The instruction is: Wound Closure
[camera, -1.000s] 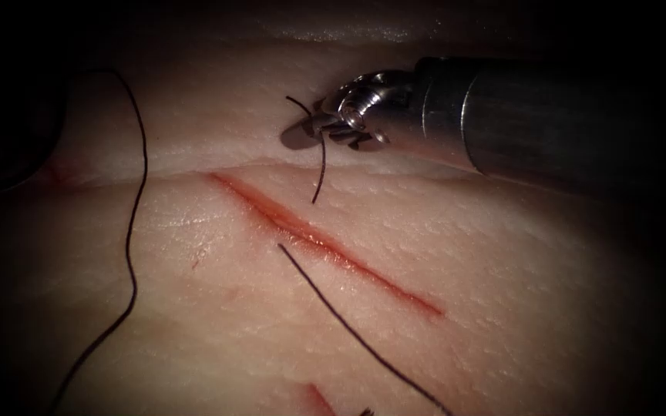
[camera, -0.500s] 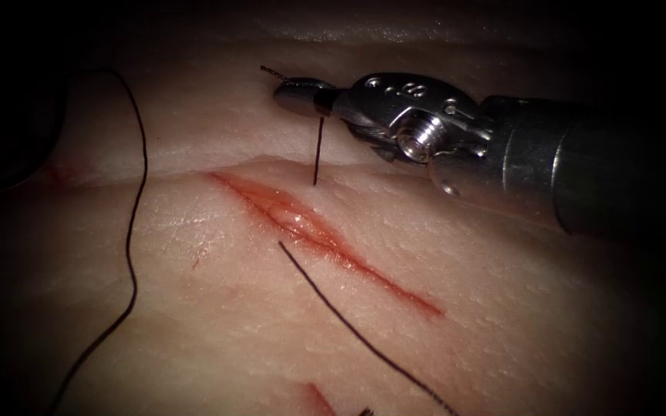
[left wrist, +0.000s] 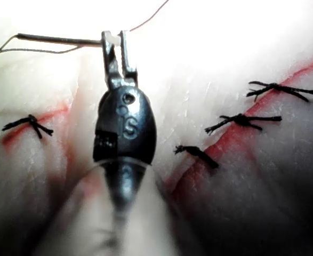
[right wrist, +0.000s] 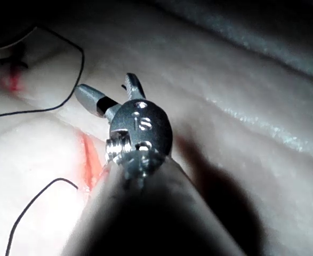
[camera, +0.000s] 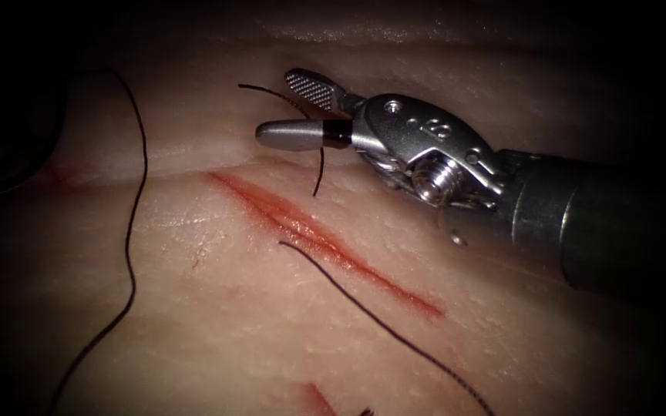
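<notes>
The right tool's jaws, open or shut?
Open: the right tool shows its two jaws spread apart above the cut, with thread hanging between them.

Endoscope view dim with black edges, tissue point(camera: 217, 308) lit at centre, glare on the right claw point(camera: 290, 108), left wrist view washed out above, shaft foreground blurred

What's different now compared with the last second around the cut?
The right tool's claw has opened and let go of the short thread end it held a second ago; that end stands beside the cut. The long thread and the left claw, gripping the needle, look unchanged.
</notes>
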Robot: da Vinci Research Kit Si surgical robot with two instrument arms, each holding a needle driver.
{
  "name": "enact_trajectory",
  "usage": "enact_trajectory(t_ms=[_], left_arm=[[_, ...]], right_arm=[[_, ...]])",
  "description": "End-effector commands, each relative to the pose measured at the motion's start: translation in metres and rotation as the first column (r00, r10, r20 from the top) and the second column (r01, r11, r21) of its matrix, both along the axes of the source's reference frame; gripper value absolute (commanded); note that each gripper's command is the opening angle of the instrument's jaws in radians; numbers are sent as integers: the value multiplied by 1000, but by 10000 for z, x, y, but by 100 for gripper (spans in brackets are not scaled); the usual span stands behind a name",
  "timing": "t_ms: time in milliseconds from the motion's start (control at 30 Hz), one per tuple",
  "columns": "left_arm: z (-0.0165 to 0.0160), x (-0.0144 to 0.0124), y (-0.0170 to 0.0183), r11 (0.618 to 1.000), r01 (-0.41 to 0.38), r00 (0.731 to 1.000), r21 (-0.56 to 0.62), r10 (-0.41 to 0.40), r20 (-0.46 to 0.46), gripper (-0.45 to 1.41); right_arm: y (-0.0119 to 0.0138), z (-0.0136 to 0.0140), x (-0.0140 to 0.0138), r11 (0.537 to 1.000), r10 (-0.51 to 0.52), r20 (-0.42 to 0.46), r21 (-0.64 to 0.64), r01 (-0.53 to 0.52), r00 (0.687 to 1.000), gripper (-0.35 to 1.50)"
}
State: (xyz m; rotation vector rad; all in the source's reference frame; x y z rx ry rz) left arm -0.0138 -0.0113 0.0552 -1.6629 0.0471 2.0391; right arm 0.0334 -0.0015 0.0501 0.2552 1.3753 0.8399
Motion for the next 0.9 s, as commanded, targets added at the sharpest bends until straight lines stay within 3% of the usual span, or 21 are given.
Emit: enact_trajectory(t_ms=[33,233,267,433,533,567,733,900], left_arm=[[9,-5,-1,1000,1,1000,-4,-1,3,-45],[38,0,2,1000,21,998,-20,-22,-50,-45],[46,2,3,999,41,997,-8,-41,-65,4],[49,6,4,982,146,987,121,-136,-83,113],[43,6,3,979,155,985,131,-143,-93,124],[35,8,2,980,135,988,145,-122,-95,138],[-1,30,4,976,111,988,185,-88,-131,140],[-29,43,11,979,106,982,174,-76,-170,140]], right_arm=[[7,-4,3,1000,5,-8,-1,-5,1000,146],[2,-34,-21,1000,11,-34,-24,-12,999,145],[-2,-45,-29,999,4,-33,-46,-5,999,143],[-13,-67,-55,996,-15,-16,-93,14,1000,133],[-16,-69,-63,993,-13,9,-116,14,1000,126],[-18,-70,-69,990,-22,50,-141,29,999,123],[-23,-70,-86,972,-86,203,-200,127,975,113],[-23,-71,-92,963,-102,247,-217,157,964,118]])
